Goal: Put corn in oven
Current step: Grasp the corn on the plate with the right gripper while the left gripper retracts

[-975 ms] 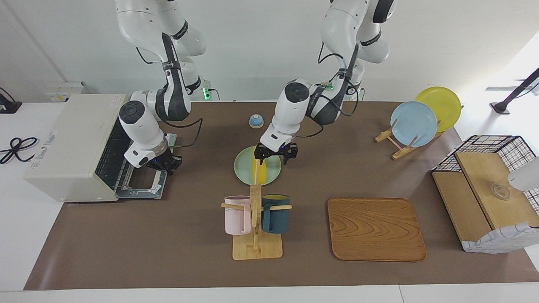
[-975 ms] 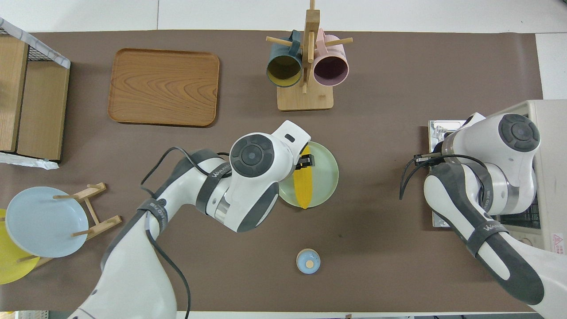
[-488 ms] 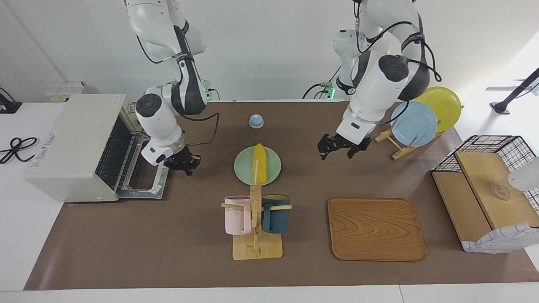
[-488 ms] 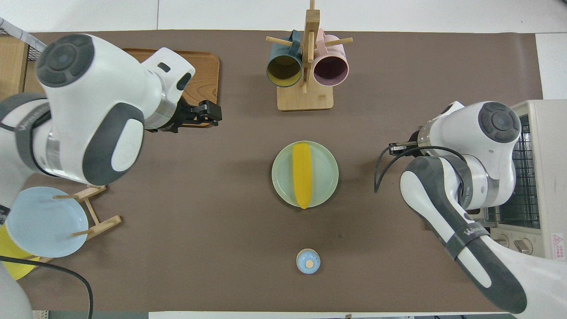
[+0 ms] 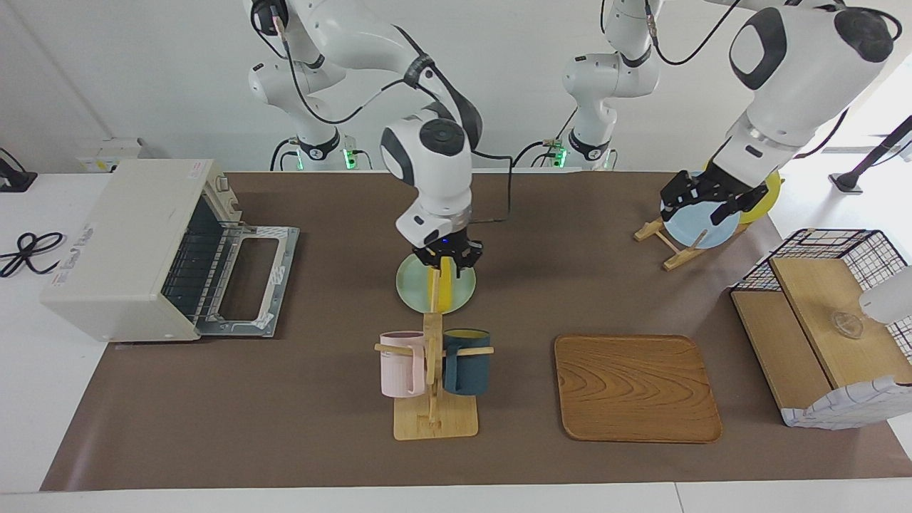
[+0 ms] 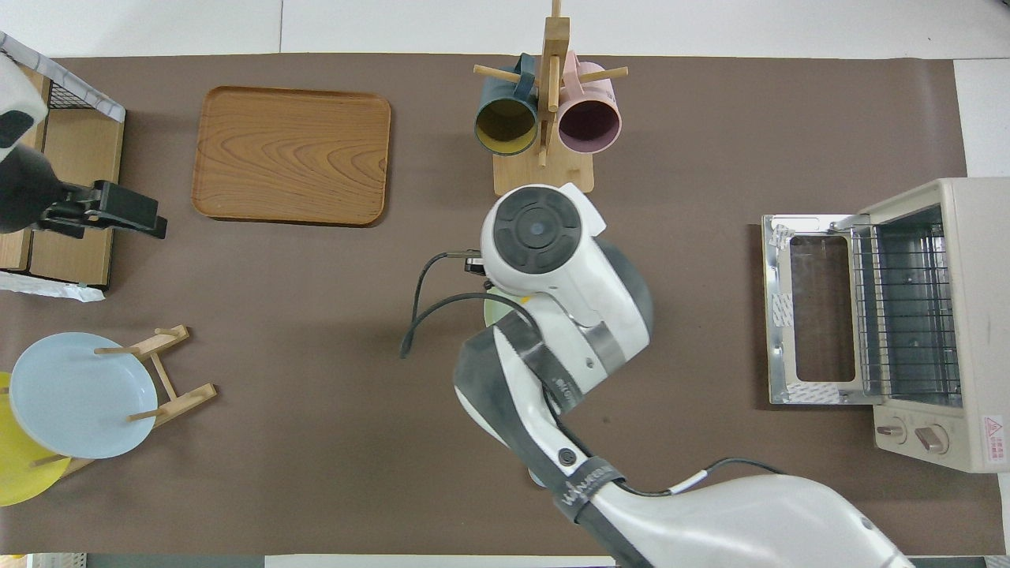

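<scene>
The yellow corn [image 5: 444, 291] lies on a pale green plate [image 5: 412, 285] mid-table, just nearer the robots than the mug rack. My right gripper [image 5: 447, 259] is above the corn's end nearer the mug rack, open. In the overhead view the right arm covers the corn, and only a sliver of the plate [image 6: 488, 309] shows. The cream-white oven [image 5: 121, 235] stands at the right arm's end of the table, its door [image 5: 246, 279] dropped open and its rack bare [image 6: 899, 315]. My left gripper [image 5: 702, 198] is open, empty and raised toward the left arm's end of the table.
A wooden mug rack [image 5: 433, 420] with a pink and a dark blue mug stands beside the plate, farther from the robots. A wooden tray [image 5: 636, 388], a plate rack holding a blue plate [image 5: 702, 231] and a yellow one, and a wire-and-wood basket box [image 5: 819, 320] are toward the left arm's end.
My right gripper left the open oven door and crossed to the corn on the plate. My left gripper withdrew from the plate and rose toward the left arm's end of the table.
</scene>
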Robot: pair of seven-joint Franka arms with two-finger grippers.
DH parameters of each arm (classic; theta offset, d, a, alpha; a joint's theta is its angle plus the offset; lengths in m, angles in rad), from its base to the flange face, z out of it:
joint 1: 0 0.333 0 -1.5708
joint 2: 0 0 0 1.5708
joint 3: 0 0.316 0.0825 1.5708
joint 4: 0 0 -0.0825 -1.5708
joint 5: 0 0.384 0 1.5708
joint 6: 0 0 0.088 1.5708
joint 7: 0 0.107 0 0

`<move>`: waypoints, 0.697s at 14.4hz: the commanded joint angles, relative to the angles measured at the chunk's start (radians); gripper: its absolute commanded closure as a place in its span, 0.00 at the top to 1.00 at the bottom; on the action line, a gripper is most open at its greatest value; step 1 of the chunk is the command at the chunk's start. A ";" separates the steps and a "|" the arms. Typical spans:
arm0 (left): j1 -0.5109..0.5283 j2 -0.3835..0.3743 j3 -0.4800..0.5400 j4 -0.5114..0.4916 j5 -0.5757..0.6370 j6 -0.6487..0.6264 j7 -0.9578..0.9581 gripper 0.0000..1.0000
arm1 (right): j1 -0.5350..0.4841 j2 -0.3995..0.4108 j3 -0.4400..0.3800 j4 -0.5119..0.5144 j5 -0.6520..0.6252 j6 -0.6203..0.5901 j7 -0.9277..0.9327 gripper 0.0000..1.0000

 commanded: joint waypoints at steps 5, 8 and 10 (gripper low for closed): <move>0.044 -0.091 -0.006 -0.013 0.067 -0.136 0.106 1.00 | 0.035 0.073 -0.007 -0.064 -0.023 0.158 0.045 0.49; 0.046 -0.118 -0.006 -0.079 0.067 -0.102 0.109 1.00 | 0.035 0.071 -0.007 -0.076 -0.021 0.162 0.045 0.44; 0.046 -0.134 -0.008 -0.120 0.067 -0.041 0.115 1.00 | 0.035 0.070 -0.006 -0.080 -0.018 0.156 0.045 0.19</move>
